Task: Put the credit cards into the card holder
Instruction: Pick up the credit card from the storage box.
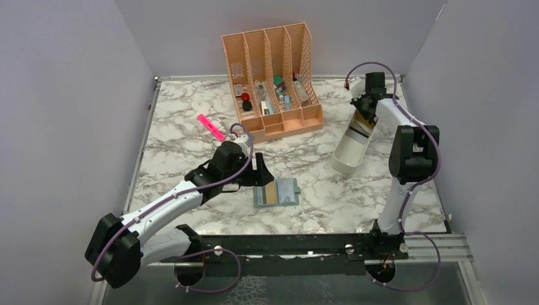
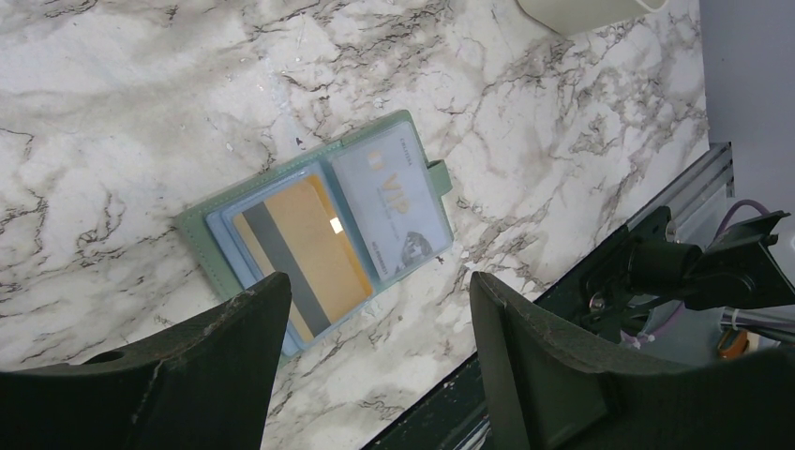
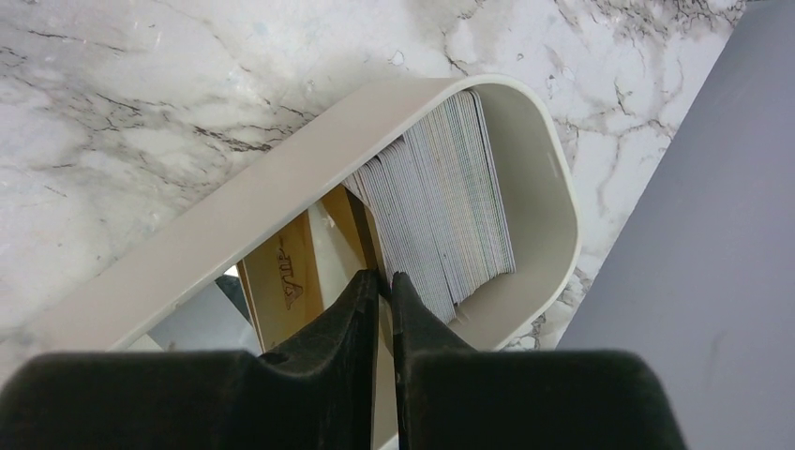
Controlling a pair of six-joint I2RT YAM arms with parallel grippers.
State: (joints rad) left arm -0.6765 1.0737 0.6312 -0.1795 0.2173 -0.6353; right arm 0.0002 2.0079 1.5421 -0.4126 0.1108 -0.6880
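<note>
Two grippers share this job, and the step in hand looks to be the right one's. The left gripper (image 1: 262,170) hangs with its jaws spread wide and nothing between them, just at 11 o'clock of the card holder (image 2: 319,230). The holder lies open and flat towards the 6 o'clock edge of the marble table (image 1: 184,143). A gold striped card (image 2: 300,253) sits in its left pocket and a pale one in the right.

At 2 o'clock of the holder lies the white tray (image 3: 281,192), with the remaining credit cards (image 3: 441,206) packed on edge at its rounded end. The right gripper (image 3: 385,281) reaches in there. Its fingers are drawn to a thin slit, and an upright gold card (image 3: 364,225) runs into that slit, so it appears pinched (part of its face shows).

To do this well, I judge the pinch should firm up fully before any lift. The pull should then go straight up along the card's own plane, so the leaning neighbours are not dragged out too. A grip near the edge's middle would keep the card from swinging on the way over.
</note>
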